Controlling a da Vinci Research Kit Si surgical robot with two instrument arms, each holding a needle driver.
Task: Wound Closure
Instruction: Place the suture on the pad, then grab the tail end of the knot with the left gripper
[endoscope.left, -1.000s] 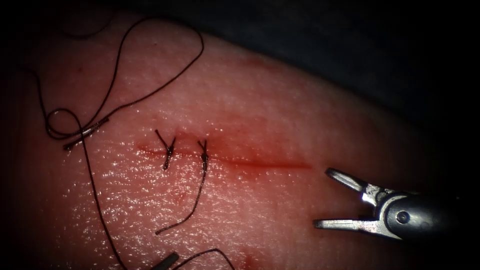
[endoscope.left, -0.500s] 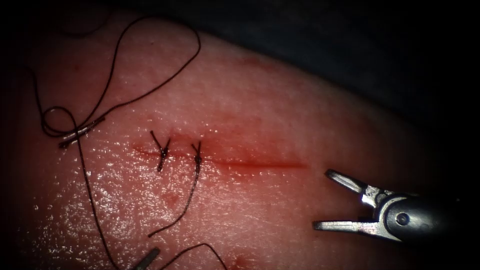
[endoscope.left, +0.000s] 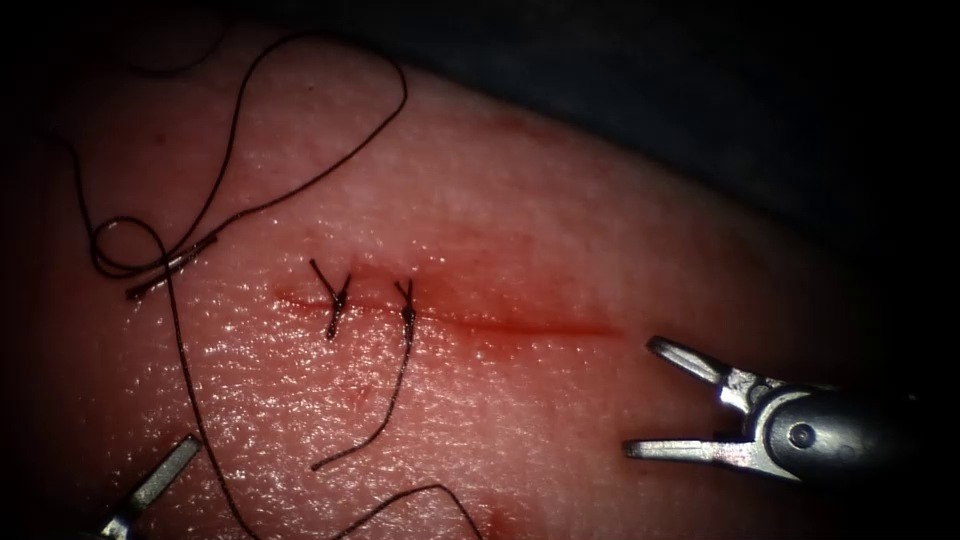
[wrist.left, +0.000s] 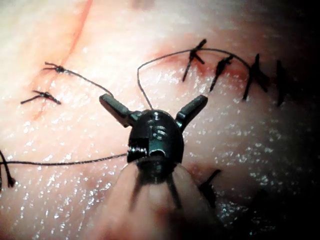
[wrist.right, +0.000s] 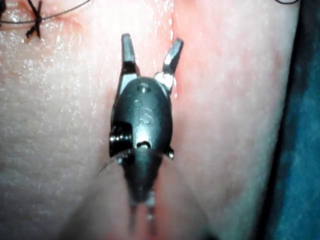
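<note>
Since half a second ago, the left arm's tool (endoscope.left: 150, 487) has shifted from about six o'clock toward seven o'clock of the endoscope view, where one slim jaw tip now lies over the tissue (endoscope.left: 560, 240); the right arm's tool has kept its place. Going left to right: at about nine o'clock the needle (endoscope.left: 172, 265) lies flat on the tissue surface, left of the cut and well apart from both tools, not driven into the tissue and held by neither. The thread (endoscope.left: 240, 120) loops up from it toward eleven o'clock and trails down past the left tool toward six o'clock. Near the centre runs the cut (endoscope.left: 520, 327), a thin red line heading toward three o'clock, with red fluid (endoscope.left: 470, 275) staining the tissue around it. Two tied stitches (endoscope.left: 338, 300) cross its left part, and a loose thread end (endoscope.left: 385, 410) hangs from the right-hand one toward six o'clock. At about four o'clock the right arm's tool (endoscope.left: 640, 395) sits beyond the cut's right end, jaws spread wide and holding nothing. The left wrist view shows the left tool (wrist.left: 152, 104) with its jaws splayed apart too, empty, thread passing close by without being gripped. The right wrist view shows the right tool (wrist.right: 150, 47) parted above the tissue.
</note>
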